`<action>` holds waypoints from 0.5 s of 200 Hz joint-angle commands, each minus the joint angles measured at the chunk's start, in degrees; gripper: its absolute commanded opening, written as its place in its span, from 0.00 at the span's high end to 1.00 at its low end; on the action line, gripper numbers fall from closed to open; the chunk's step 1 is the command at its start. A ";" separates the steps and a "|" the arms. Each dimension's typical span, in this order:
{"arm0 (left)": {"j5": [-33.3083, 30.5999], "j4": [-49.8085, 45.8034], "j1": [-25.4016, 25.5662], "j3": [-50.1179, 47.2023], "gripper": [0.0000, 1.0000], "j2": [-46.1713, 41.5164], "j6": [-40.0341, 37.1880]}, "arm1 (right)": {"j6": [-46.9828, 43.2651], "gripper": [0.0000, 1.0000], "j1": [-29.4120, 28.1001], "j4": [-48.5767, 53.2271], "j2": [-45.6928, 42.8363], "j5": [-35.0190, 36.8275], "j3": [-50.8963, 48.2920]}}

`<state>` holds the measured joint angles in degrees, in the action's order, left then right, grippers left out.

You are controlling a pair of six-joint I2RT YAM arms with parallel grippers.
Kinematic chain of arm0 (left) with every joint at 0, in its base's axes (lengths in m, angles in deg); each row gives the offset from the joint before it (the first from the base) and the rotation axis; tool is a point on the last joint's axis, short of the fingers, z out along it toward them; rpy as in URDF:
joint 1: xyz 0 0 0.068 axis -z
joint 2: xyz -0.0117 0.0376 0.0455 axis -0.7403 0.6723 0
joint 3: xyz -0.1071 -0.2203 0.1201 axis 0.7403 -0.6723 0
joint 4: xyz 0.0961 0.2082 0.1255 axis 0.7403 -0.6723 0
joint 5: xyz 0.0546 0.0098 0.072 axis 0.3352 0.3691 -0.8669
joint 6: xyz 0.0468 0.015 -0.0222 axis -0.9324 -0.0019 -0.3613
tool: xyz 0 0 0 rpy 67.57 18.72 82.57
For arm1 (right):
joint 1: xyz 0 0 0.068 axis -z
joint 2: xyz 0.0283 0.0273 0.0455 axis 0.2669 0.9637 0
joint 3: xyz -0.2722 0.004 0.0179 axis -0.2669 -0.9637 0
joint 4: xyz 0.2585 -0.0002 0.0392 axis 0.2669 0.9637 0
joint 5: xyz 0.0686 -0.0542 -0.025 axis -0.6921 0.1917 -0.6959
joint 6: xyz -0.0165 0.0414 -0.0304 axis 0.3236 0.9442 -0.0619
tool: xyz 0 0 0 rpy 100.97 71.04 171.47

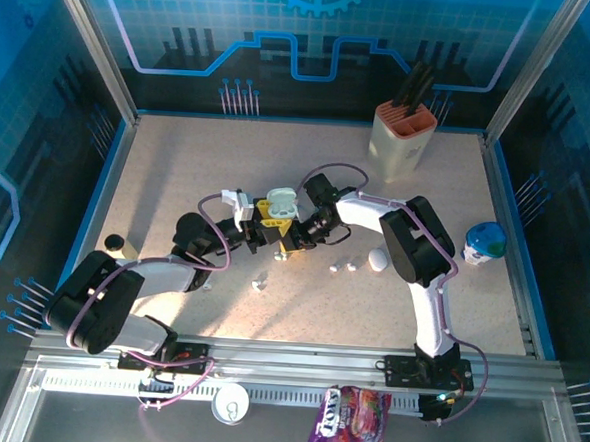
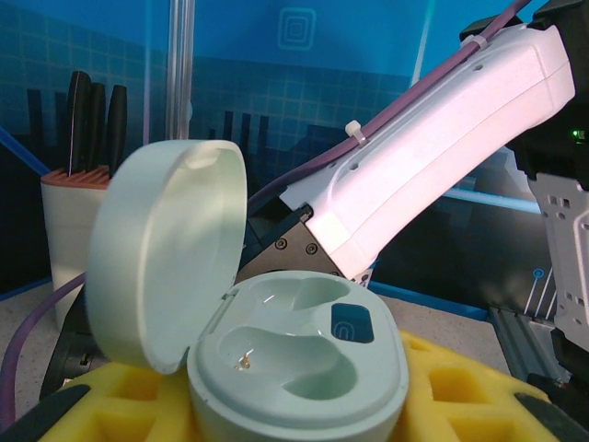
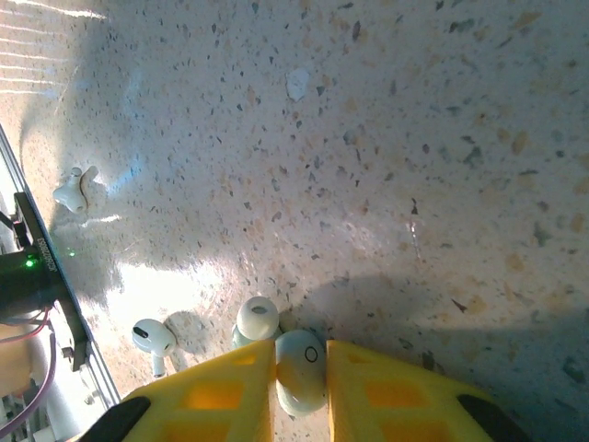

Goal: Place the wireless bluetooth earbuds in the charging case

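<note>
right gripper (image 3: 300, 354) is part open around a pale earbud (image 3: 299, 379), left gripper (image 2: 293, 410) clasps the open mint charging case (image 2: 304, 354), candy bag (image 1: 351, 417) lettering unreadable.

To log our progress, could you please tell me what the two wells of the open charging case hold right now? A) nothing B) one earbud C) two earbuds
A: the left wrist view shows both wells of the charging case bare, while the right claw has an earbud between its part-open fingers.
</note>
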<state>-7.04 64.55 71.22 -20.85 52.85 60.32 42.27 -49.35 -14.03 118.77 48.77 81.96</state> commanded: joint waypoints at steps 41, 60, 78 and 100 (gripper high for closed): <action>1.01 1.95 -0.46 -0.49 0.77 0.79 -0.75 | -1.39 0.73 -1.62 1.74 -1.86 -0.78 -0.19; 1.01 1.96 -0.48 -0.54 0.77 0.78 -0.78 | -1.71 0.73 -1.90 1.95 -1.91 -0.69 -0.35; 1.03 1.93 -0.48 -0.60 0.77 0.76 -0.89 | -1.67 0.73 -1.95 1.61 -2.09 -0.85 -0.78; 1.01 1.96 -0.47 -0.71 0.77 0.87 -0.96 | -2.01 0.72 -1.99 1.40 -2.34 -1.01 -1.25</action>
<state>-7.04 64.55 71.22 -20.85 53.07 60.17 41.61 -50.42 -13.82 118.73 48.74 81.85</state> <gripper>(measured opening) 0.372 0.273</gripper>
